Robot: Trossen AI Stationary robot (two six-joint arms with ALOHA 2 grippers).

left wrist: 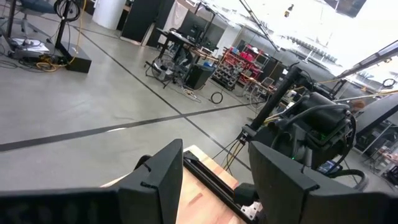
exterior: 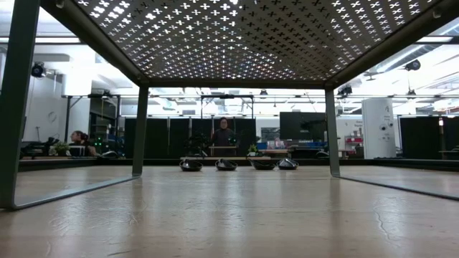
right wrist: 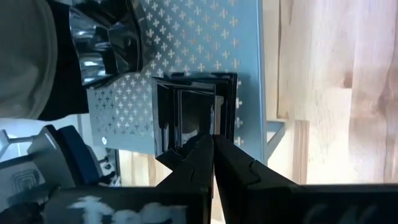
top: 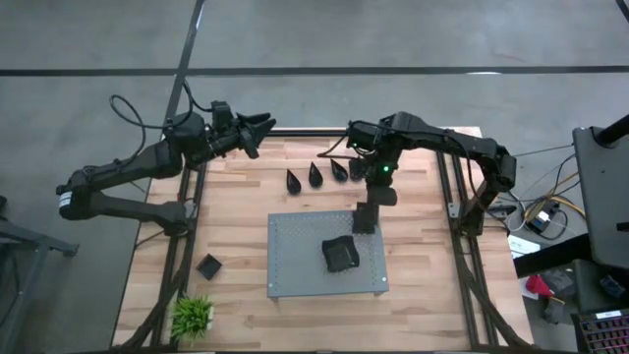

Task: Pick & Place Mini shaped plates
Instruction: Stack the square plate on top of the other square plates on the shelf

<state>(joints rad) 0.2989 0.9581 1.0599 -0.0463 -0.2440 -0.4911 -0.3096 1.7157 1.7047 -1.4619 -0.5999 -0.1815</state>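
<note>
1. The bench (top: 246, 187) is pale wood in a dark frame. The landmark for everything below is the grey perforated board (top: 295, 256), a low raised platform standing on the bench.

2. The right arm reaches in over the board's far edge. Its right pincer (right wrist: 213, 149) is shut, with its tips pinching the rim of a square plate (right wrist: 193, 112) at the board's far right corner. The plate looks tilted rather than lying flat.

3. The left arm waits well away from the board, past the bench's far left edge. Its left pincer (left wrist: 214, 180) is partly open and holds nothing.

4. The other mini shaped plates:
   - a dark stack or cluster (top: 340, 254) sits on the board, right of centre;
   - a row of teardrop plates (top: 314, 175) lies on the wood beyond the board's far edge;
   - a lone square plate (top: 208, 265) lies off the board's left side, near a small green plant (top: 193, 315).

5. Handling, as a judgement:
   - The plates look glossy, rigid and light, so likely slippery and quick to skid or swing in a pinch.
   - The best hold is across a raised rim, at mid-side on a square one.
   - On a teardrop, grip the broad end, not the tip.
   - They may chip if dropped.
</note>
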